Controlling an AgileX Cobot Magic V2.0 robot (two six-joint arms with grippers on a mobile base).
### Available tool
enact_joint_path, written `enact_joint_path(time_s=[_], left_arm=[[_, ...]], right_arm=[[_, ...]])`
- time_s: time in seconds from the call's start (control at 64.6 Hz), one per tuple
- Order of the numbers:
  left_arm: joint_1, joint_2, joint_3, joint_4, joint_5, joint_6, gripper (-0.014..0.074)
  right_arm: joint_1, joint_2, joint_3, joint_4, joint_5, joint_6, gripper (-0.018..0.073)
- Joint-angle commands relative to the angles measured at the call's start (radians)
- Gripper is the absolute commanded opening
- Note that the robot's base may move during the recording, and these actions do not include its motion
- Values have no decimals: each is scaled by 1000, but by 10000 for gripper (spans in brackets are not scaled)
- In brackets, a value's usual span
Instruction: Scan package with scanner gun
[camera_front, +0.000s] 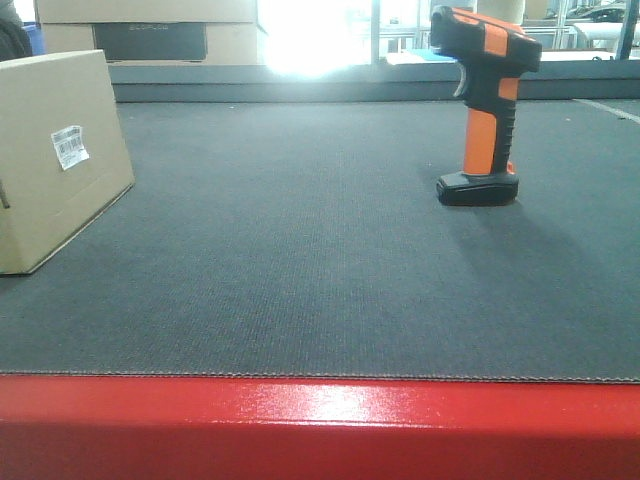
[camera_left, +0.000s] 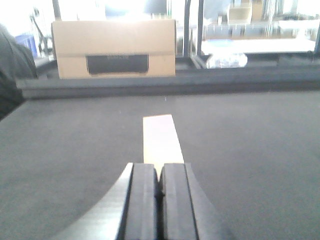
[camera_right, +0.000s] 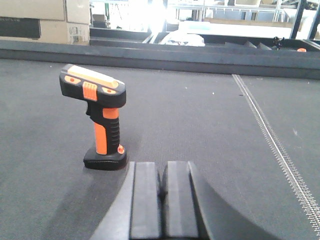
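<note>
1. Exterior front view: an orange-and-black pistol-grip scanner gun (camera_front: 486, 110) stands upright on its black base at about two o'clock on the dark grey woven table mat (camera_front: 300, 270); a plain brown cardboard package (camera_front: 55, 155) with a small white barcode label (camera_front: 69, 146) sits at ten o'clock, well apart from the scanner; a glossy red table edge (camera_front: 320, 425) runs along six o'clock; neither arm shows here, and nothing lies between scanner and package.
2. Left wrist view: the left gripper (camera_left: 159, 187) at six o'clock has its black pads pressed together, holding nothing; a pale tan strip (camera_left: 161, 140), too blurred to name, lies just beyond it; a large brown carton (camera_left: 114, 48) stands off the mat at eleven o'clock; the scanner is out of sight here.
3. Right wrist view: the right gripper (camera_right: 161, 192) at six o'clock is likewise closed and empty; the scanner gun (camera_right: 97, 117) stands at ten o'clock, near but untouched; a stitched seam (camera_right: 272, 145) crosses the mat at three o'clock; the package is unseen here.
</note>
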Motion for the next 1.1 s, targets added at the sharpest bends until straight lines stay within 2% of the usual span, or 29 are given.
enact_joint_path(time_s=[0.0, 0.201, 0.836, 0.944, 1.022, 1.084], left_arm=[[2, -65, 40, -7, -32, -6, -111], [2, -133, 59, -7, -14, -6, -111], [2, -136, 61, 3, -12, -6, -111], [13, -176, 61, 26, 88, -11, -111], [48, -222, 72, 28, 172, -23, -111], [85, -271, 105, 28, 179, -23, -111]], right_arm=[[-5, -4, 5, -5, -13, -2, -160], [-5, -4, 5, -5, -15, -2, -160], [-5, -4, 5, -5, -15, -2, -160], [-5, -4, 5, -5, -15, -2, -160], [-5, -4, 5, -5, -15, -2, -160], [-5, -4, 5, -5, -15, -2, -160]])
